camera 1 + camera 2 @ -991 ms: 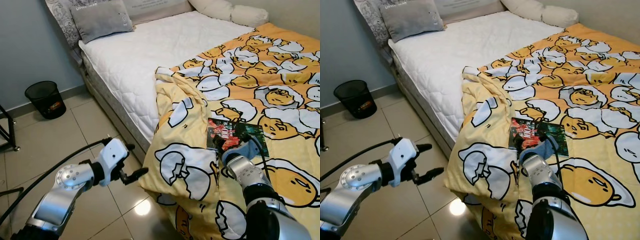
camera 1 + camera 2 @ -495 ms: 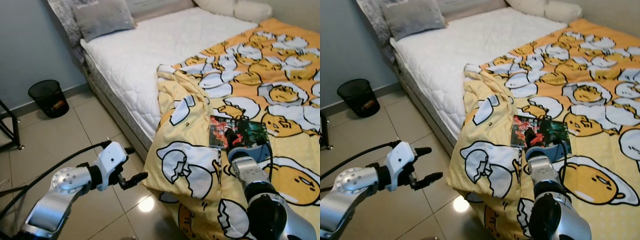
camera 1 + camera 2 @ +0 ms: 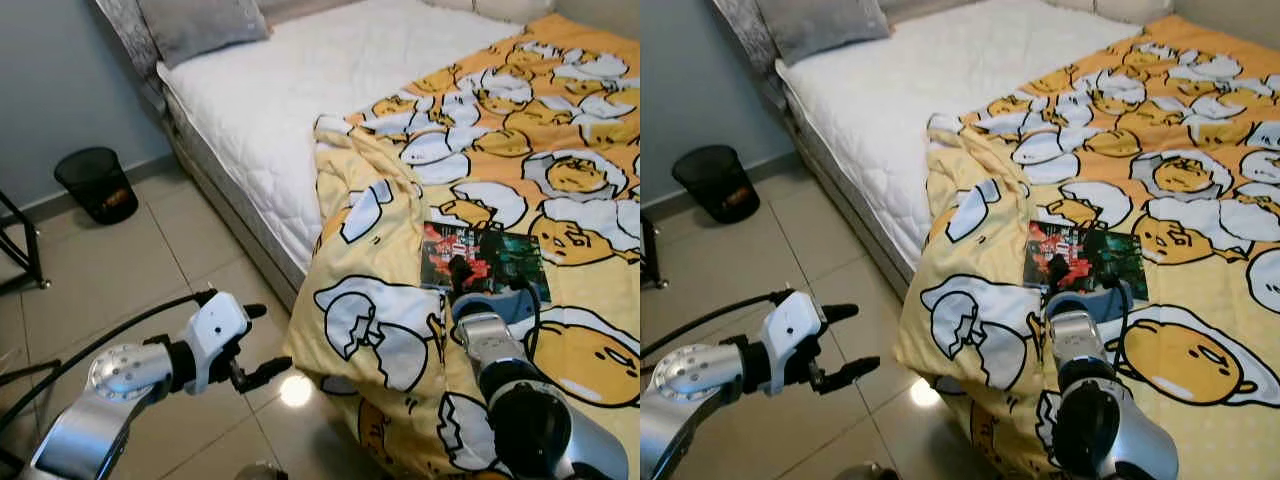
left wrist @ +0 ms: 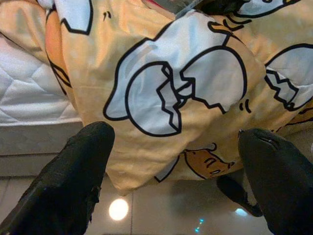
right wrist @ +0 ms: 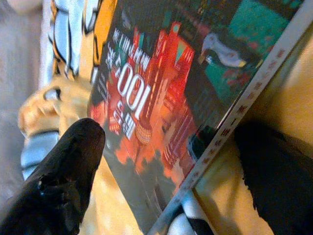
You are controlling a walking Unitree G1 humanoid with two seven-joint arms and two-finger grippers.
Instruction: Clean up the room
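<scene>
While the left gripper (image 3: 250, 343) is being held open above the floor (image 3: 120, 280), the book (image 3: 483, 260) on the blanket (image 3: 380, 330) is being straddled by the right gripper's (image 5: 161, 161) open fingers (image 5: 68, 171).

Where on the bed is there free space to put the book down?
The bare white mattress, between the grey pillow and the bunched edge of the egg-print blanket, is free. Near the book it is crowded: the right gripper is at its near edge.

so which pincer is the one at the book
The right pincer: its open fingers straddle the near edge of the book on the egg-print blanket. The left pincer hangs open over the floor beside the bed.
</scene>
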